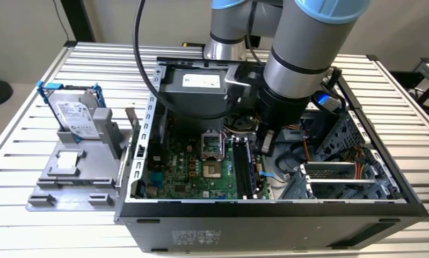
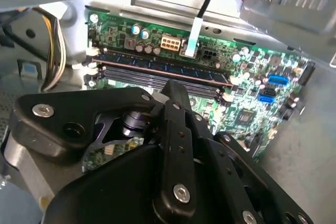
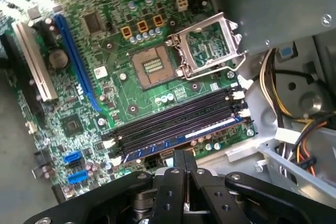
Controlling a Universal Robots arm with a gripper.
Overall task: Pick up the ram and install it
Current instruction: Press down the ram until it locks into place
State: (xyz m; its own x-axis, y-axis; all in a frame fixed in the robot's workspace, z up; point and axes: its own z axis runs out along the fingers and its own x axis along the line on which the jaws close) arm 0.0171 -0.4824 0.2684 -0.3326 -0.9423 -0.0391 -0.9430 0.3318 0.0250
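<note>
The ram (image 3: 184, 137) is a long dark blue-green stick standing on edge in the outermost of the black memory slots (image 3: 173, 121) on the green motherboard. In the second wrist view the ram (image 2: 157, 68) shows a row of dark chips. My gripper (image 3: 184, 156) hangs inside the open computer case, with its black fingers pressed together and nothing between them. The fingertips (image 2: 176, 90) sit right over the ram's middle; I cannot tell whether they touch it. In the exterior view the gripper (image 1: 266, 148) is low over the slots, beside the ram (image 1: 258, 169).
An open CPU socket (image 3: 202, 45) lies close to the slots. Yellow and black cables (image 3: 278, 93) run past the slot ends. The power supply (image 1: 193, 86) and a drive cage (image 1: 343, 177) flank the arm. A hard drive in a blue frame (image 1: 74, 115) stands on a grey fixture outside the case.
</note>
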